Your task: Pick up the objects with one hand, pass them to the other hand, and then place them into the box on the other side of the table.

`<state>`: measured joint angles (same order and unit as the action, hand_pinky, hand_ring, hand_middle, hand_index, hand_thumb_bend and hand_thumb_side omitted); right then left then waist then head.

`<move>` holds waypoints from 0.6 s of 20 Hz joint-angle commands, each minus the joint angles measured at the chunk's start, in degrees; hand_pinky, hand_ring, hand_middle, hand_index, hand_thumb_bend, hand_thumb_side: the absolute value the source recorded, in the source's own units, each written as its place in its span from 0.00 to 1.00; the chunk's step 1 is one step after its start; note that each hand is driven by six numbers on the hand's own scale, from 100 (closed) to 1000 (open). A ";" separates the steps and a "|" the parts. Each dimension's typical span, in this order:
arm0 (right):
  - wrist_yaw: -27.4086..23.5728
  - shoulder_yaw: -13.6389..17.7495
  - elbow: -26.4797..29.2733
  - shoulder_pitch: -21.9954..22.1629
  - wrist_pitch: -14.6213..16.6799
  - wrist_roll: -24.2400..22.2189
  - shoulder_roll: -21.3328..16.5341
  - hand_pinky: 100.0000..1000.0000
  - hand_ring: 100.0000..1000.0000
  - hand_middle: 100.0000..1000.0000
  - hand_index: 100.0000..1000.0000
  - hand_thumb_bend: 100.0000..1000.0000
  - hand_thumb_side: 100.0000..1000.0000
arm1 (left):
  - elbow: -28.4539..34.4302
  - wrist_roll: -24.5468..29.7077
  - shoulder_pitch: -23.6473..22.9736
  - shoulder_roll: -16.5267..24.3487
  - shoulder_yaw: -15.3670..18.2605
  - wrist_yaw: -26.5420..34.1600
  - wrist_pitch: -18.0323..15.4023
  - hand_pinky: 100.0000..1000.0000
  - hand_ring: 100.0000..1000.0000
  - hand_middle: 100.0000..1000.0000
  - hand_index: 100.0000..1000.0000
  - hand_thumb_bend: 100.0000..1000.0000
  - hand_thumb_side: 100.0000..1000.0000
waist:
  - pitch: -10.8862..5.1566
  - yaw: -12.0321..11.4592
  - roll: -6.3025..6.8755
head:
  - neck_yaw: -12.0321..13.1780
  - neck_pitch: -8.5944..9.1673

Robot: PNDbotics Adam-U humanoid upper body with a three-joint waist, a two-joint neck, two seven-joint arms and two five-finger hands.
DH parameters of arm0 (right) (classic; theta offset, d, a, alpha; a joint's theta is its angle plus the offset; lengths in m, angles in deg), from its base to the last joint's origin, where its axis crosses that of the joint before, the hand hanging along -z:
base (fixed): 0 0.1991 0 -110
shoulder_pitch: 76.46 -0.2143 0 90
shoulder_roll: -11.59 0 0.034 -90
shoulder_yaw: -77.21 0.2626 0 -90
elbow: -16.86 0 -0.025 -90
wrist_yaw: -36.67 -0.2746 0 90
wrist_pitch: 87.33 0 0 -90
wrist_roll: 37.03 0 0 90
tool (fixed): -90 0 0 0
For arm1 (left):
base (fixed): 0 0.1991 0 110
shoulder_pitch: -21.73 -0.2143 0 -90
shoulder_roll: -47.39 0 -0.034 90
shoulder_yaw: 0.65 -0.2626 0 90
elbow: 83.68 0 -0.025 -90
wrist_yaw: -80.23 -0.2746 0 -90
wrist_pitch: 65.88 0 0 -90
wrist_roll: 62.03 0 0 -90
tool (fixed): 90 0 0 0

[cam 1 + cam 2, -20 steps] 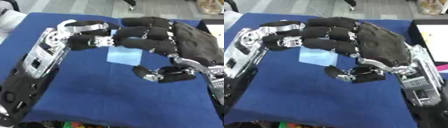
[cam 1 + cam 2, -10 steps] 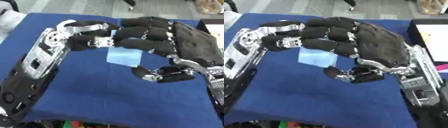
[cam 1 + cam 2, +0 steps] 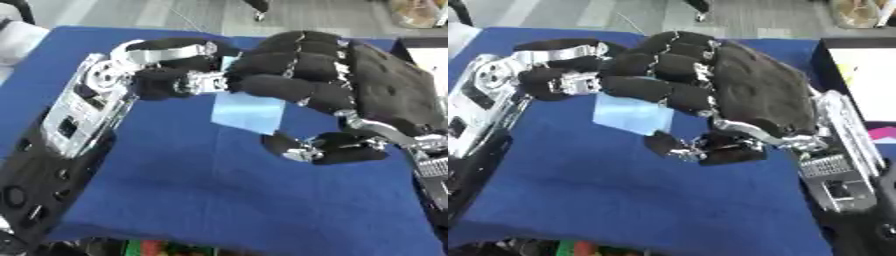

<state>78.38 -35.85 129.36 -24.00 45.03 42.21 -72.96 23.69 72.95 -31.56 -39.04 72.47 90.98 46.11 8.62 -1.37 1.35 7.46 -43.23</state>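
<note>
Holding pale blue sheet: left hand

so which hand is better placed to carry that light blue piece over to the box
Likely the right hand: its fingers reach over the light blue piece, and the box sits at its side of the table. The left hand holds the piece's top, farther from the box.

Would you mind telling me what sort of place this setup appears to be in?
Probably an indoor lab or test room. A table under a blue cloth serves as a workbench, grey floor shows beyond it, and a black box stands at its right edge.
</note>
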 commanded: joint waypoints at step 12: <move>4.44 0.35 0.04 -0.70 -5.59 8.41 -0.55 0.64 0.66 0.70 0.98 0.10 0.00 | 2.80 2.80 1.07 -0.74 -1.50 -0.05 0.40 0.75 0.41 0.24 0.59 0.00 0.64 | -0.94 0.02 0.07 | -0.30 -0.13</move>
<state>81.81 -36.95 129.74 -23.73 40.61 49.60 -72.96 23.71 73.98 -31.36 -39.47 72.25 90.79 46.09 8.62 -1.28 1.36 7.22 -43.26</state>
